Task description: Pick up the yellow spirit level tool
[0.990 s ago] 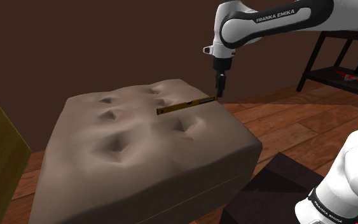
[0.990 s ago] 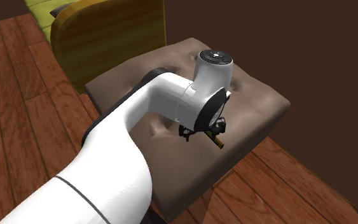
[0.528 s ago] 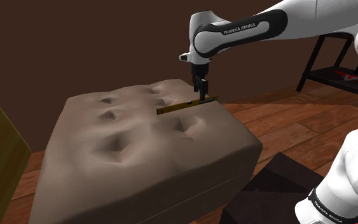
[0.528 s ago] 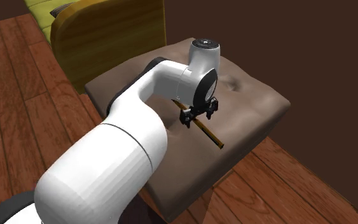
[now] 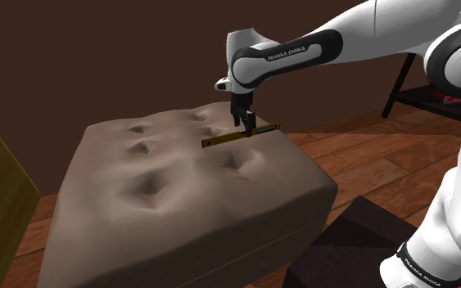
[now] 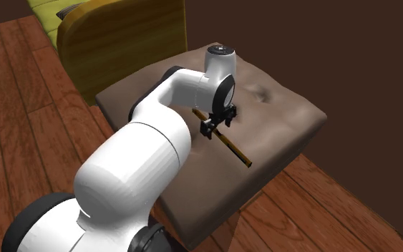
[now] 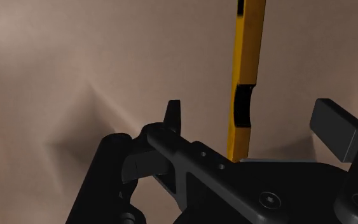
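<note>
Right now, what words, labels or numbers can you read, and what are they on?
"FRANKA EMIKA": on the arm's dark band.
Lettering on the lower black ring: too small to read.
On the spirit level: no readable marks.

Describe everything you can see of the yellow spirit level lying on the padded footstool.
The spirit level is a long, thin, straight yellow bar with a dark window set into it near the middle. It lies flat on top of the brown padded footstool, towards the far right of the top in the shoulder view. The open gripper hangs over its middle, one black finger on each side, neither touching it. Only the footstool touches it.
</note>
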Robot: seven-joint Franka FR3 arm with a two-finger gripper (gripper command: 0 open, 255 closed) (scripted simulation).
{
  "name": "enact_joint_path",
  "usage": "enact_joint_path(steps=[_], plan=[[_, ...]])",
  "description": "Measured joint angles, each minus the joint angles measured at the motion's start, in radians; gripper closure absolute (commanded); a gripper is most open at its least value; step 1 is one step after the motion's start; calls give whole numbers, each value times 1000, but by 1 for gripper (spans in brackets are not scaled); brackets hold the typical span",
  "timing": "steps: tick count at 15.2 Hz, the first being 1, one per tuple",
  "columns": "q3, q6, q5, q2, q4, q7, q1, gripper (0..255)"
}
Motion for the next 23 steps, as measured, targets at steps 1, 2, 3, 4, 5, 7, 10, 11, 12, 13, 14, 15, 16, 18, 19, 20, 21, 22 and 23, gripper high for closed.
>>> enact_joint_path(steps=[1,2,3,4,5,7,10,11,12,13,14,15,16,18,19,20,21,22,23], plan=[[0,10,0,6,-4,0,0,0],[1,22,-1,7,-15,1,1,0],[1,36,-1,13,-23,2,1,0],[1,44,-1,12,-33,2,1,0],[1,48,-1,12,-36,3,1,255],[0,52,-2,12,-37,3,1,255],[0,53,-2,11,-36,2,0,255],[0,53,-2,11,-36,2,0,255],[0,54,-1,11,-37,2,0,255],[0,55,-1,10,-38,2,0,255],[0,56,-1,9,-39,2,0,255],[0,54,-1,11,-36,2,0,255],[0,48,-1,11,-34,2,0,255],[1,28,-1,9,-18,1,0,255],[1,18,-1,7,-10,0,0,255],[1,5,0,3,-2,0,1,255],[1,-8,0,3,11,0,2,255],[1,-22,0,2,24,-3,0,255],[1,-33,0,-2,32,-1,2,255]])
